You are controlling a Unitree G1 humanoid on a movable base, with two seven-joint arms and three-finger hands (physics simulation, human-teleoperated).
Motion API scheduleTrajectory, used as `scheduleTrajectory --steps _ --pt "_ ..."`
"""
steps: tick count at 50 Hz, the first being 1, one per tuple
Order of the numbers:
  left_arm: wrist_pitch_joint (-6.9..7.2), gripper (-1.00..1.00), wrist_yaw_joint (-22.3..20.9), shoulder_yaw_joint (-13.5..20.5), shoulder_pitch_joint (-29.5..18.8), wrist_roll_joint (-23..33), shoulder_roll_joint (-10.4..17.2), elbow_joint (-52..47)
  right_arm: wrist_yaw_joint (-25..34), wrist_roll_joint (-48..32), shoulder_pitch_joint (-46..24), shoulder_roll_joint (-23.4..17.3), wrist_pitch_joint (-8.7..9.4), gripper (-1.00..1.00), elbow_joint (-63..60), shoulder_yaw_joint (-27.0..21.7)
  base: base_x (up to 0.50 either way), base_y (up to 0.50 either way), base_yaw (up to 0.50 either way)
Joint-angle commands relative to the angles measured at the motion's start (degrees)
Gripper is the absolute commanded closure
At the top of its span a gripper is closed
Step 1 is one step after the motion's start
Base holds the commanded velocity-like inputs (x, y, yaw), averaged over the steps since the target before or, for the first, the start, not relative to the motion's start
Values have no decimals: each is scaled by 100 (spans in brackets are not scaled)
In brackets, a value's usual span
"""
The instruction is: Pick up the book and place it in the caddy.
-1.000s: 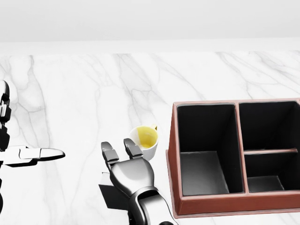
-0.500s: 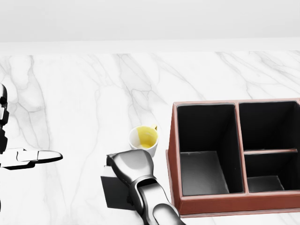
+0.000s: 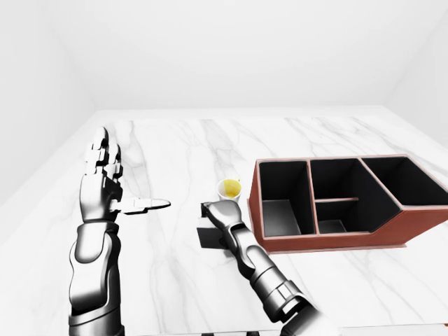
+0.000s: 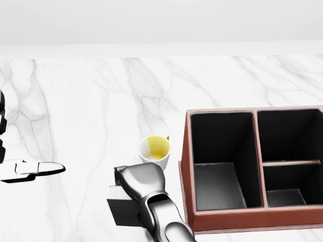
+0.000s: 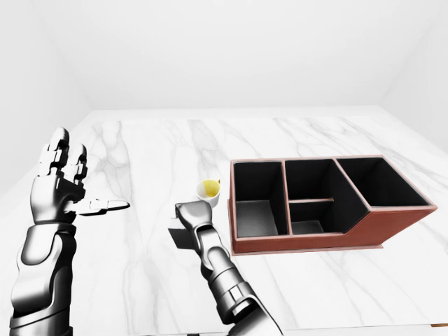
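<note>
The book (image 4: 121, 210) is a thin dark slab lying flat on the white marble table (image 4: 91, 111), at the bottom centre of the head view. My right hand (image 4: 137, 182) rests on its upper right part, knuckles up. Its fingers are curled down over the book's far edge, so the fingertips are hidden. The caddy (image 4: 222, 220) is a red-brown box with black compartments, just right of the hand. My left hand (image 3: 102, 180) is raised at the left, open, fingers upward and thumb (image 4: 35, 169) pointing right, holding nothing.
A white mug (image 4: 156, 150) with a yellow inside stands just above my right hand, close to the caddy's left wall (image 4: 185, 161). The caddy has one long compartment on the left and smaller ones to its right. A white wall (image 3: 224, 49) lies beyond the table.
My right hand's fingers, stretched out a second ago, have curled down over the book. The left hand has drifted slightly left. The camera has not moved.
</note>
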Motion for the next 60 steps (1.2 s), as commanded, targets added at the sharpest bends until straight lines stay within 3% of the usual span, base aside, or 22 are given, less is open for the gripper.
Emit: scheduleTrajectory --steps 1,17,39,50,60 --pt "0 -100 -10 32 74 -21 -24 -46 562 -14 962 -162 1 100 -1136 257 0 0 0" --pt "0 -100 2 28 80 -6 -31 -45 1594 -7 1251 -230 1 100 -3047 267 0 0 0" --pt "0 -100 4 62 51 -32 -2 -100 3324 -309 905 -129 1 100 -5370 66 0 0 0" --pt "0 -100 12 31 43 -12 -13 -61 4190 -474 283 55 1 100 -6296 -154 0 0 0" --pt "0 -100 16 9 52 5 -29 -43 4212 -359 -518 -119 1 100 -6621 -633 0 0 0"
